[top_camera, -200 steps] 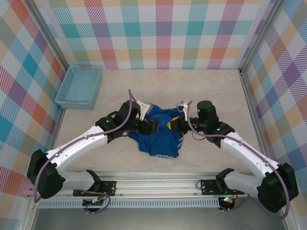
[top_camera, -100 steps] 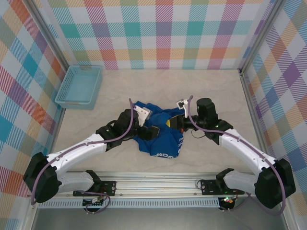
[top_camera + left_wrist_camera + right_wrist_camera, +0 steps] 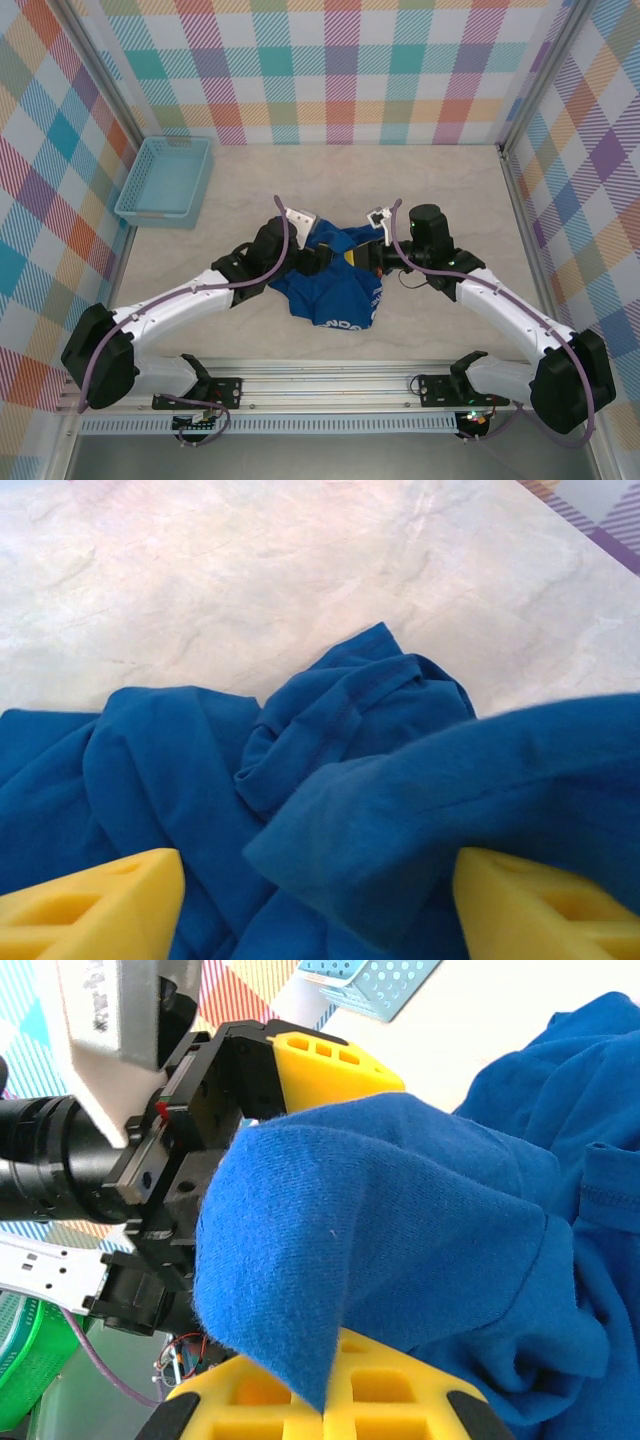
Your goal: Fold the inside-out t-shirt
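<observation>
The royal-blue inside-out t-shirt (image 3: 335,295) lies crumpled at the table's middle, with white print along its near hem. My right gripper (image 3: 335,1405) is shut on a raised fold of the t-shirt (image 3: 400,1220), and the cloth drapes up from between its yellow fingers. My left gripper (image 3: 320,895) faces that same fold of the t-shirt (image 3: 420,810) with its yellow fingers (image 3: 100,910) wide apart, open. The fold touches the right finger and stays clear of the left one. In the top view the left gripper (image 3: 322,262) and the right gripper (image 3: 362,258) meet over the shirt's back edge.
A light blue mesh basket (image 3: 165,180) stands at the far left against the plaid wall. Bare beige table (image 3: 420,190) surrounds the shirt on all sides. The metal rail (image 3: 330,385) with both arm bases runs along the near edge.
My left arm has shifted its wrist slightly back, bringing its open fingers around the raised fold. The right gripper has kept its hold and stayed in place.
</observation>
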### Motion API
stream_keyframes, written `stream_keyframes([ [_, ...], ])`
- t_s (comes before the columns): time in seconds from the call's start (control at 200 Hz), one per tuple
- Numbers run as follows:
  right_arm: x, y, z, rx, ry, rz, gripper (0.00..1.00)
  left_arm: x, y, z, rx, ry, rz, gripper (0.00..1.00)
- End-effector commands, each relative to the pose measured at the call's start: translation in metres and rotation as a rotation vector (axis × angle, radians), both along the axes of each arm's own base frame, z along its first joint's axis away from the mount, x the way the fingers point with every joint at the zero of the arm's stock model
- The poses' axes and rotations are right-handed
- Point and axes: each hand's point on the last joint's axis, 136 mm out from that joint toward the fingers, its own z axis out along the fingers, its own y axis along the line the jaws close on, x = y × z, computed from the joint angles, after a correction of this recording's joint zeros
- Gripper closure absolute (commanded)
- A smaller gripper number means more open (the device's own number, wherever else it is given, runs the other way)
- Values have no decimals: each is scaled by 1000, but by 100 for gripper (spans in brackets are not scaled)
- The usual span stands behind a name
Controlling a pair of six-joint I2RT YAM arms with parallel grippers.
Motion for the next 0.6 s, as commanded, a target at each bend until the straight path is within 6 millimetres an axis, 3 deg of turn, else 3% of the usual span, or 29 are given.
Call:
stream_keyframes([
  [0.0,-2,1,21,33,-53,24,100,17,2,8,-29,-18,41,34],
  [0.355,-4,-1,23,31,-63,24,100,32,1,-2,-71,47,35,59],
  [0.455,-3,-1,22,29,-61,25,100,32,0,6,-102,40,14,65],
  [0.595,-2,-2,23,28,-58,18,100,29,-4,17,-123,29,-32,80],
])
